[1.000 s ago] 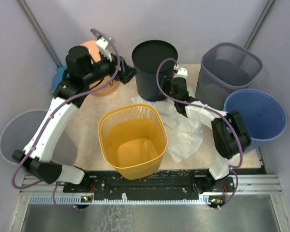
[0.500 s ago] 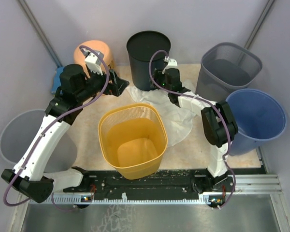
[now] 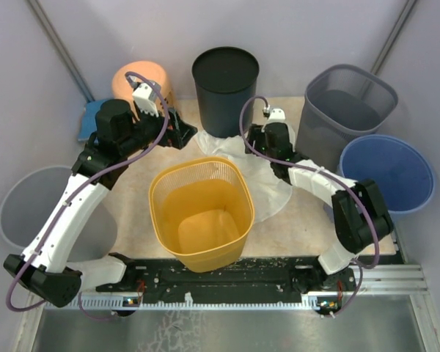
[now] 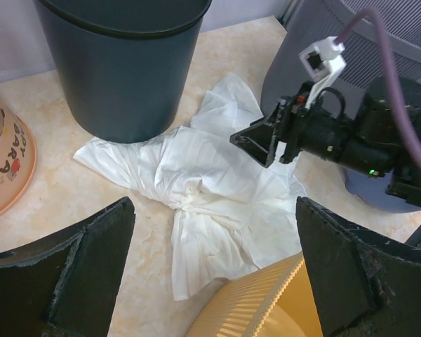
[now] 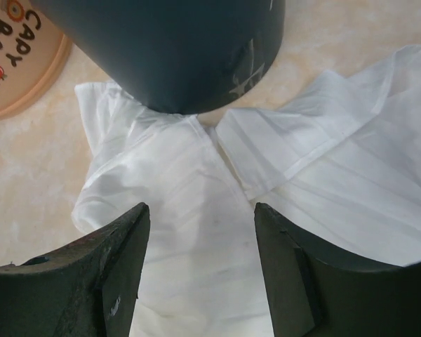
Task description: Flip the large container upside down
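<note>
Item under inspection: the black bin, judged to be the large container. It stands at the back centre of the table, between the peach capybara-print cup and the grey mesh bin. It appears upside down, mouth down, since the closed base faces up; inversion is already done. The mouth rests on an edge of the white cloth.

Left gripper: released, jaws at full spread with nothing between them, just left of the bin's lower wall. Right gripper: also released, jaws parted over the cloth, holding nothing, just short of the bin's mouth.

Handling assessment: the bin looks like stiff moulded plastic, probably light; any contents cannot be seen. The wall is smooth and tapered, so a hold there would likely slip, and the body looks too broad for one pair of jaws to span. Recommended hold: none, as no further rotation is needed. Hazard: the cloth underneath may let the mouth slide. The yellow basket stands close in front, limiting swing room
</note>
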Robot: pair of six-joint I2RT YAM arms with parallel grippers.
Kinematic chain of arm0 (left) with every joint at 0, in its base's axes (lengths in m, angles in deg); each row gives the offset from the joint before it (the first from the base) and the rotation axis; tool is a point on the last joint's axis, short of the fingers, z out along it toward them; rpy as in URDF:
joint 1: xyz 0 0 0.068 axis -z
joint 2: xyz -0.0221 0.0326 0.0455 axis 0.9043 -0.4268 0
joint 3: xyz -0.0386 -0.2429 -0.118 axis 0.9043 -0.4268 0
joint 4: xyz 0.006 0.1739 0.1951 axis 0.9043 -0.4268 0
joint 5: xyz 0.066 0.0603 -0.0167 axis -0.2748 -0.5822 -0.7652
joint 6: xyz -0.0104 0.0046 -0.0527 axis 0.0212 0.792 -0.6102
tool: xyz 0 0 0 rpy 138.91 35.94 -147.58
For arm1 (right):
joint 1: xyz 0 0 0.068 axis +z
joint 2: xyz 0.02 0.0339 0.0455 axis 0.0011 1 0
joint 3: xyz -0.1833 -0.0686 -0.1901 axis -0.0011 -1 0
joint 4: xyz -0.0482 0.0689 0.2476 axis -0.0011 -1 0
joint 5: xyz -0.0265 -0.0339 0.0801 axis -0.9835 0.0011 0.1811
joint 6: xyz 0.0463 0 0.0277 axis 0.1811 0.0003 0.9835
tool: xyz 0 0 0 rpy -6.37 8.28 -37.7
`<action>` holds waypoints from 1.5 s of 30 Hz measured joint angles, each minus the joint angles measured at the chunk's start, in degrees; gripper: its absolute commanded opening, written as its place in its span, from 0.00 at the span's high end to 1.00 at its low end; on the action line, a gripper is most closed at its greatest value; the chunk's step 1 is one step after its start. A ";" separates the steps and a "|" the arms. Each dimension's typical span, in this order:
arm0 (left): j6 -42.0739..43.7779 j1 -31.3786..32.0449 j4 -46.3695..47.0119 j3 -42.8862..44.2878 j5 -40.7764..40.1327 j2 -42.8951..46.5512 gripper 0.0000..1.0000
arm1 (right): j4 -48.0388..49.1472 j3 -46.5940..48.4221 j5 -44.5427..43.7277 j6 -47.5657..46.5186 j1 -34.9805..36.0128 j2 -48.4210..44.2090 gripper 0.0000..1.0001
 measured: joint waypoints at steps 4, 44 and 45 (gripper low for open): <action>-0.02 0.00 0.00 0.00 0.07 -0.33 0.00 | -3.93 -0.09 -1.90 -0.52 -0.07 -5.46 0.37; 2.36 0.00 -9.97 2.64 -16.74 2.71 0.00 | -72.22 30.60 12.22 -7.21 23.12 -21.00 1.00; 2.32 0.00 -9.97 2.58 -16.72 2.71 0.00 | -72.35 30.42 10.60 -6.97 23.12 -21.05 1.00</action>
